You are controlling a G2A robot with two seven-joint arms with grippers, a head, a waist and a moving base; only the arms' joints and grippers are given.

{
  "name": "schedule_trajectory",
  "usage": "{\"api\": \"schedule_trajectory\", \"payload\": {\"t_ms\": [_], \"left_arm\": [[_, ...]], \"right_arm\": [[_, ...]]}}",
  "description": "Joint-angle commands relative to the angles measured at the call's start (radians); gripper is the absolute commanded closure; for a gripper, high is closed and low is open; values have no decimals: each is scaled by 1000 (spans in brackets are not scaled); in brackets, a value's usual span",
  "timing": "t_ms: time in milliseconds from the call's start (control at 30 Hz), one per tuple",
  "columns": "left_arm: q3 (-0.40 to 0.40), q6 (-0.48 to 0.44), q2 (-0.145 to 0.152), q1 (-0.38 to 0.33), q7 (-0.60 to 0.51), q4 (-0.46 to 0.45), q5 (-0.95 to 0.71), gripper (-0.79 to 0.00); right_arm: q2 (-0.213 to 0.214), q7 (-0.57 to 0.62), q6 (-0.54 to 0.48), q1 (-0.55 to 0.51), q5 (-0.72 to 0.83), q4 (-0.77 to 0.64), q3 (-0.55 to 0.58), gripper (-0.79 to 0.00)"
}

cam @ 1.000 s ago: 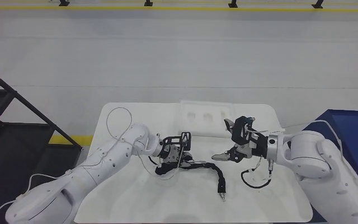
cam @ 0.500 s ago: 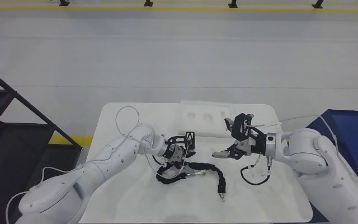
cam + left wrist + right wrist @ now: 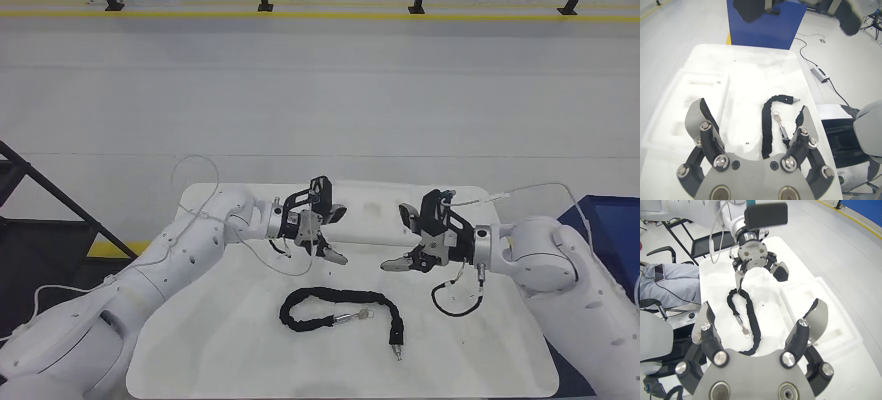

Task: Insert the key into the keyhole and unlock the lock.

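both left hand [image 3: 336, 236] and right hand [image 3: 397, 241] gape wide, empty, clear of the lock [image 3: 386, 304].

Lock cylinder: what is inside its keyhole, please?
The key is in it; its head and ring stick out of the cylinder. The blade inside is covered, so its depth cannot be seen.

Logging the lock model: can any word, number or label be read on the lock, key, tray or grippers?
No text can be read in any view.
Lock: plain black sleeve, no print seen.
Key: any stamp is too small to read.
Tray: plain white, no label.
Left gripper and right gripper: bare metal and black pads, no marks.
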Motion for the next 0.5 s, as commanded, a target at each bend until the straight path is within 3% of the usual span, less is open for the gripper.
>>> {"api": "schedule_trajectory", "payload": {"t_ms": [0, 233, 467], "left_arm": [[-17, 0, 20, -32, 0, -8, 13, -785], [-52, 0, 71, -121, -18, -23, -79, -785], [-44, 0, 85, -208, -84, 2, -174, -785]], "right_arm": [[-5, 17, -33, 56, 33, 38, -23, -785], [-24, 65, -106, 243, 103, 166, -81, -785], [-45, 72, -159, 403, 147, 298, -151, -785]]}}
